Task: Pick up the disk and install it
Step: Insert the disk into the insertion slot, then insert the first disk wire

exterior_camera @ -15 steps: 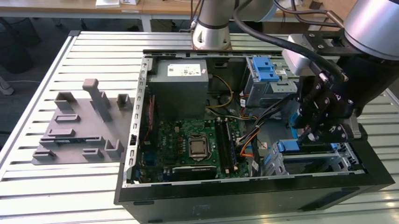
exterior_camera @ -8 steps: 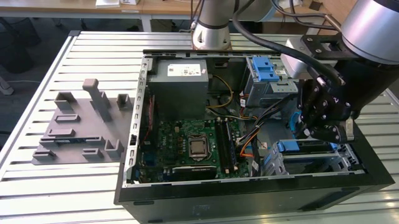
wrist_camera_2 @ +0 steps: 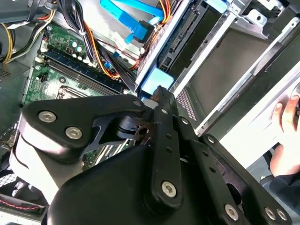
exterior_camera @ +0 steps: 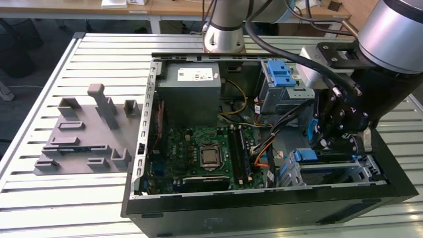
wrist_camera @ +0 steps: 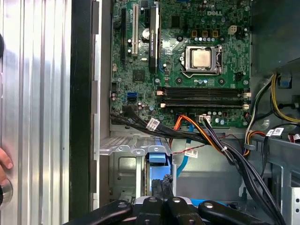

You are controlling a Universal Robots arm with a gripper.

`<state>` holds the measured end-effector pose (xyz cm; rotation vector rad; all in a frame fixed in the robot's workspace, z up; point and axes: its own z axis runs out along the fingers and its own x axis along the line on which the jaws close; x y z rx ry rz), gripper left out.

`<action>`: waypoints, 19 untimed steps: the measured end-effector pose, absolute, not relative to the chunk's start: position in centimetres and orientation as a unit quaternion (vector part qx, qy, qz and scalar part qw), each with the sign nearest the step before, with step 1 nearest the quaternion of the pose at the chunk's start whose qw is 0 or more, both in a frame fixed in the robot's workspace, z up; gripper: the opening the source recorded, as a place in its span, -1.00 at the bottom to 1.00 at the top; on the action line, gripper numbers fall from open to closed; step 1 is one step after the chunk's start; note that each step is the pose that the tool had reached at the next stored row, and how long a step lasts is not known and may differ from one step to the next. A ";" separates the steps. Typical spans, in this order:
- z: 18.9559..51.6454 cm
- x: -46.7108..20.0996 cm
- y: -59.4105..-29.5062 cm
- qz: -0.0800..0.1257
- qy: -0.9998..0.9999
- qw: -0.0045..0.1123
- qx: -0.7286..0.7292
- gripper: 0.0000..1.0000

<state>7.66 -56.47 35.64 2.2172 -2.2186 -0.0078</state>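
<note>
Sitting in drive cage (exterior_camera: 360,171), lower right of exterior view: disk (exterior_camera: 305,154), blue end showing. Gripper (wrist_camera: 161,187) clenched, empty, tips touching that end.

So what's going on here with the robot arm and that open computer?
The robot arm's gripper is down inside the open computer case, at the drive cage on the exterior view's right. The disk, in its blue carrier frame, sits in that cage right at the gripper's tip. The grey slotted stand lies on the table at the exterior view's left. A person's hand is close by, outside the case.
</note>
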 end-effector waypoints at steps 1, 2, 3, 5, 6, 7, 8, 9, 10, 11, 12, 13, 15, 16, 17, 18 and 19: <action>35.6 7.7 -56.5 -0.002 -0.707 0.003 0.707 -0.79; 35.5 7.7 -56.5 -0.002 -0.707 0.003 0.707 -0.79; 35.4 7.7 -56.5 -0.002 -0.707 0.003 0.707 -0.79; 35.3 7.7 -56.5 -0.002 -0.707 0.003 0.707 -0.79; 35.2 7.7 -56.5 -0.002 -0.707 0.003 0.707 -0.79; 35.2 7.7 -56.5 -0.002 -0.707 0.003 0.707 -0.79; 35.1 7.7 -56.5 -0.002 -0.707 0.003 0.707 -0.79; 35.1 7.7 -56.5 -0.002 -0.707 0.003 0.707 -0.79; 35.1 7.8 -56.5 -0.002 -0.707 0.003 0.707 -0.79; 35.1 7.9 -56.5 -0.002 -0.707 0.003 0.707 -0.79; 35.0 8.0 -56.5 -0.002 -0.707 0.003 0.707 -0.79; 35.0 8.1 -56.5 -0.002 -0.707 0.003 0.707 -0.79; 35.0 8.2 -56.5 -0.002 -0.707 0.003 0.707 -0.79; 35.0 8.4 -56.5 -0.002 -0.707 0.003 0.707 -0.79; 35.0 8.5 -56.5 -0.002 -0.707 0.003 0.707 -0.79; 35.0 8.7 -56.5 -0.002 -0.707 0.003 0.707 -0.79; 35.0 8.8 -56.5 -0.002 -0.707 0.003 0.707 -0.79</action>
